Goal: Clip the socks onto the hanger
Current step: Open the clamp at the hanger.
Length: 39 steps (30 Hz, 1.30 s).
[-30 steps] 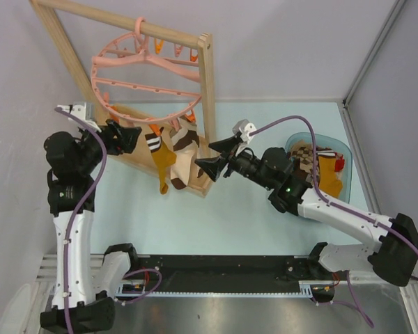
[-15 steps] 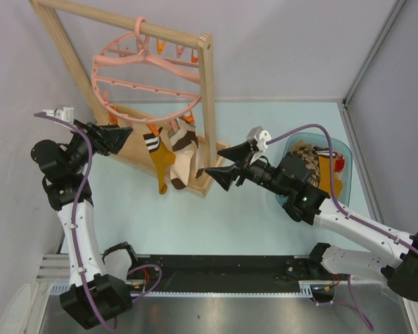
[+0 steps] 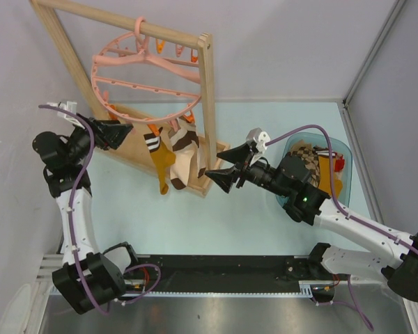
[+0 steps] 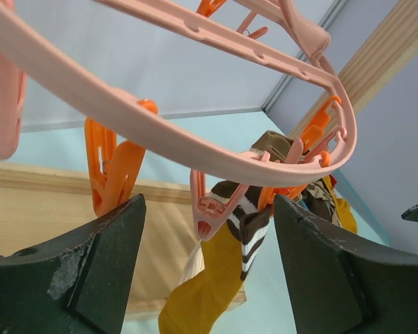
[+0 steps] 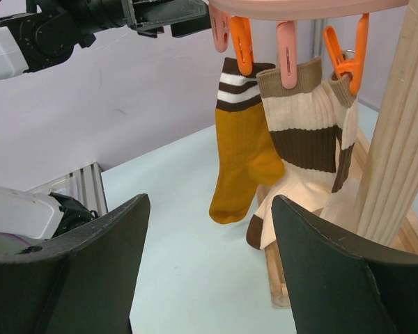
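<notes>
**Mustard sock (image 3: 161,162) and cream-and-brown sock (image 3: 185,160) hung clipped under the pink hanger (image 3: 148,88).**
Left gripper (image 3: 129,131) and right gripper (image 3: 214,164) flanked them beside the wooden rack (image 3: 207,104), fingers spread, holding nothing.

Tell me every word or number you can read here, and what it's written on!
None: no view shows readable words, numbers or brand marks.
The hanger, the mustard sock, the cream-and-brown sock and the wooden rack are all free of writing.
Anything in the bin at the right is too small to tell.
</notes>
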### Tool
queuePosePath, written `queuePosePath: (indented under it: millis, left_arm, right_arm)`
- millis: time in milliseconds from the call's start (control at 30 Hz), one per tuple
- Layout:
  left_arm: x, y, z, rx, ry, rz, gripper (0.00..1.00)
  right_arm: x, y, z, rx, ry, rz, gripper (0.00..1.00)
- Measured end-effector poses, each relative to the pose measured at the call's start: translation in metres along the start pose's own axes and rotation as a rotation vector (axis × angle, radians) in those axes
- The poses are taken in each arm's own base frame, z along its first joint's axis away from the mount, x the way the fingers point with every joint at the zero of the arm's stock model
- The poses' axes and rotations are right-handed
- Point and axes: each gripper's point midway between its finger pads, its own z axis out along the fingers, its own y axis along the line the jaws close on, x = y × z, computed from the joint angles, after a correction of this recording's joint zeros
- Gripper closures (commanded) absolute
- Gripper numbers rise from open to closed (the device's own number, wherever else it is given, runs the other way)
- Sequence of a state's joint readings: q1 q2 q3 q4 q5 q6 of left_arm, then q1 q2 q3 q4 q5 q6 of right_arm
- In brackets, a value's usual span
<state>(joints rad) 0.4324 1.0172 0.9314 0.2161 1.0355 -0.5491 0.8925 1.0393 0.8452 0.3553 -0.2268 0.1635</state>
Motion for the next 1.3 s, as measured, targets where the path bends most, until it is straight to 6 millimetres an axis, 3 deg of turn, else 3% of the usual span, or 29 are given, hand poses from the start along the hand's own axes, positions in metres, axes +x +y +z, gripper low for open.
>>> queuePosePath:
  millis: [233,633,833,1033,1300]
  left_arm:
    - [-0.005,-0.002,0.006,0.076,-0.004,0.049,0.23]
    - [0.014,-0.003,0.023,0.152,0.074,0.033,0.29]
    - [0.005,-0.006,0.026,0.16,0.066,0.058,0.33]
    - [0.0,-0.01,0.026,0.166,0.063,0.071,0.42]
    - [0.005,-0.007,0.027,0.143,0.074,0.043,0.62]
  right_arm:
    - [0.0,0.001,0.0,-0.008,0.002,0.0,0.24]
    - [0.003,0.001,0.001,-0.01,0.008,0.002,0.24]
    - [0.006,0.0,0.002,-0.011,0.016,0.005,0.24]
    - [0.008,0.0,0.003,-0.012,0.02,0.015,0.24]
    - [0.008,0.001,0.003,-0.011,0.02,0.023,0.25]
